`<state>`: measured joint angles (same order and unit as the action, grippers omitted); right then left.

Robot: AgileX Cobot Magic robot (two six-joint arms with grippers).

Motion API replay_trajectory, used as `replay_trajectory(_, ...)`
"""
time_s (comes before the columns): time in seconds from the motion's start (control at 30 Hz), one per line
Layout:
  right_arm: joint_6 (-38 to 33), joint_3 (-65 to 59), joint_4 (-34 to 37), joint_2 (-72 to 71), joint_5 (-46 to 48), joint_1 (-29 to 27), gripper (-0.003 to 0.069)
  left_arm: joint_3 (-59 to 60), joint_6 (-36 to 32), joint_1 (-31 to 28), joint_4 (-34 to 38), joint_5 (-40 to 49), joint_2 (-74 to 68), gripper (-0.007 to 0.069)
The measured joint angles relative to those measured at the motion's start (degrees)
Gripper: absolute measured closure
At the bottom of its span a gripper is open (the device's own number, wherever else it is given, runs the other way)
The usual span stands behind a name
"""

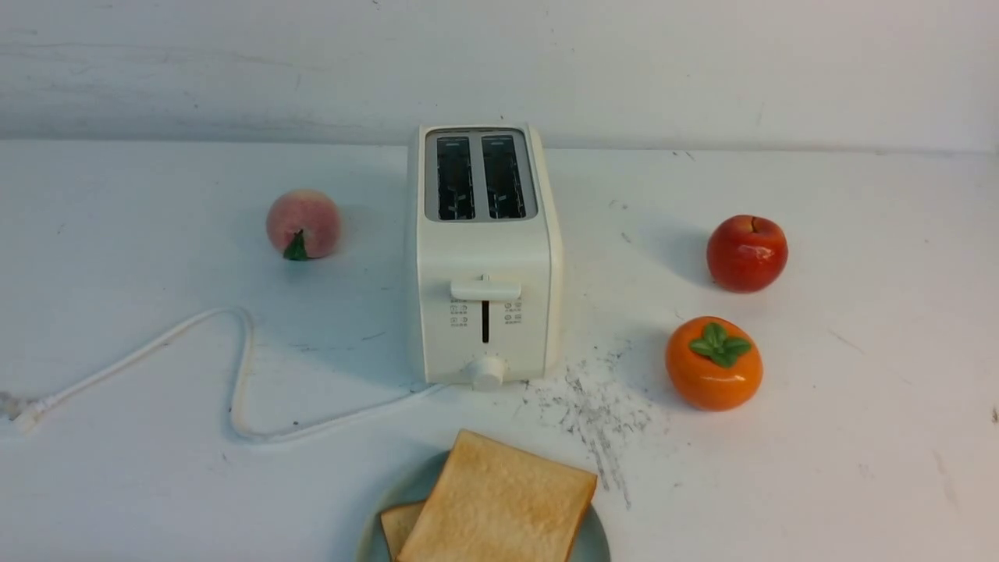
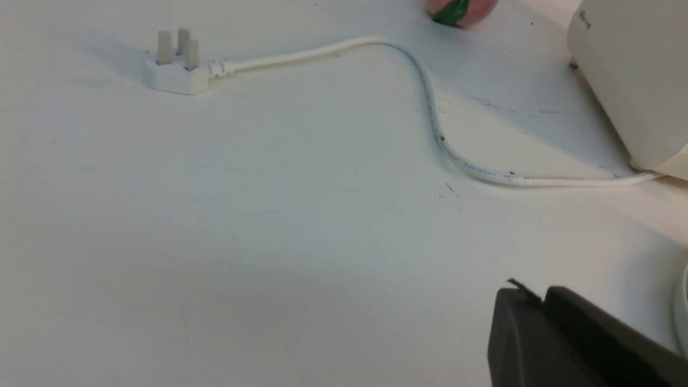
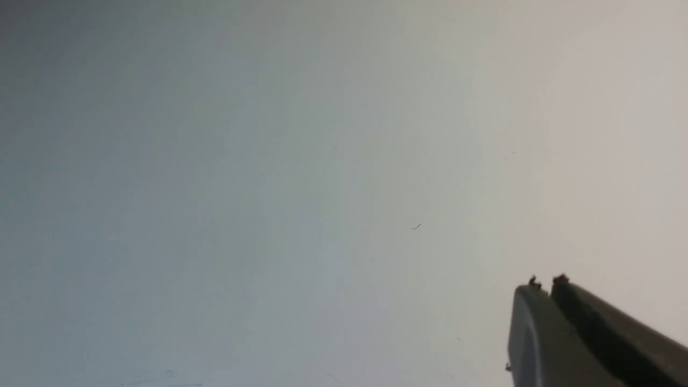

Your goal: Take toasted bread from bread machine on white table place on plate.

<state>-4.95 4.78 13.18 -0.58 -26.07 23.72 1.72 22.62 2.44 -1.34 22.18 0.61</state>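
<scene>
Nearest the robot, at the front edge of the white table (image 1: 117,484), the plate (image 1: 375,523) carries both slices of toasted bread (image 1: 499,507): the larger slice lies on top and tilted, overlapping a second slice whose corner shows at its left, and part of the stack runs out of the front view, so how far it overhangs the rim cannot be told. The chief risk is that the upper slice, resting askew, slides off if the plate is nudged. Just beside the plate, in the left wrist view, the left tool (image 2: 529,293) hangs low over the table with its jaws drawn narrow and nothing between them; a careless sweep toward the plate rim could cause that nudge. The right tool (image 3: 544,282) is likewise narrow and holds nothing, over bare table well apart from the fruit. Farther out, the power cord (image 1: 242,367) loops across the left side to its plug (image 2: 174,72), which lies unplugged; a left arm dragging low could snag the loop and tug the bread machine (image 1: 484,257). Behind the grey scratch marks (image 1: 593,414), the bread machine stands with both slots dark and apparently empty, so the task appears complete. Flanking it, the peach (image 1: 303,224), the persimmon (image 1: 713,363) and the apple (image 1: 747,253) are round and would roll if struck.
</scene>
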Motion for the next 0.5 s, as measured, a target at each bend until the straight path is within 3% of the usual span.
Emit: replay_trajectory(0.5,0.0,0.0,0.0,0.0,0.0,0.0,0.061,0.0,0.0,0.0,0.04,0.17,0.0,0.0556)
